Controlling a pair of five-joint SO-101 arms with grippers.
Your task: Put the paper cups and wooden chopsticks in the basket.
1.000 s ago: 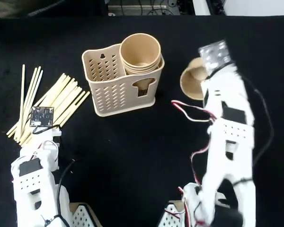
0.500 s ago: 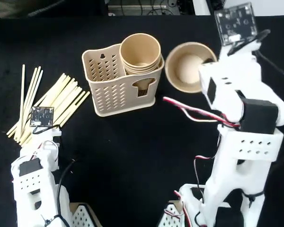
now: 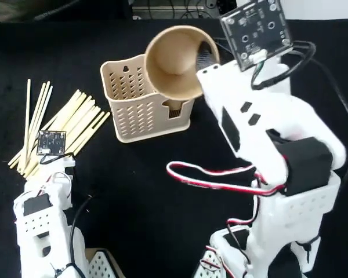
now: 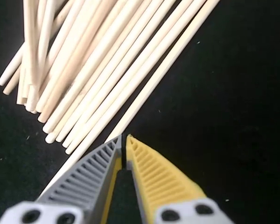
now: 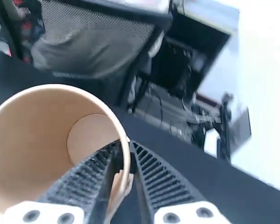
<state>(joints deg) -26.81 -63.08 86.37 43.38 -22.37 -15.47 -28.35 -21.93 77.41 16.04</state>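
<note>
Black worktop (image 3: pixel 162 191) under everything, and I'm placing it all off the basket (image 3: pixel 133 110), which sits upright near the middle toward the back.

The right arm is the big thing on my high feed, leaning in from the basket's right. Its hand (image 3: pixel 204 58) is clamped on the rim of a paper cup (image 3: pixel 174 61). On the right wrist cam one finger is inside the cup (image 5: pixel 42 135) and the other outside, with the wall pinched between them at the hand (image 5: pixel 124 142). The cup is tipped over with its mouth facing up toward the high camera. It's held up over the basket's back right corner, covering that end of it.

The wooden chopsticks (image 3: pixel 69 124) are a loose fan-shaped pile flat on the worktop, just left of the basket and not touching it.

The left hand (image 4: pixel 124 137) is at the end of the chopsticks (image 4: pixel 98 70) farthest from the basket. Its fingers are together with nothing between them, and the tip is right beside the outermost stick.
</note>
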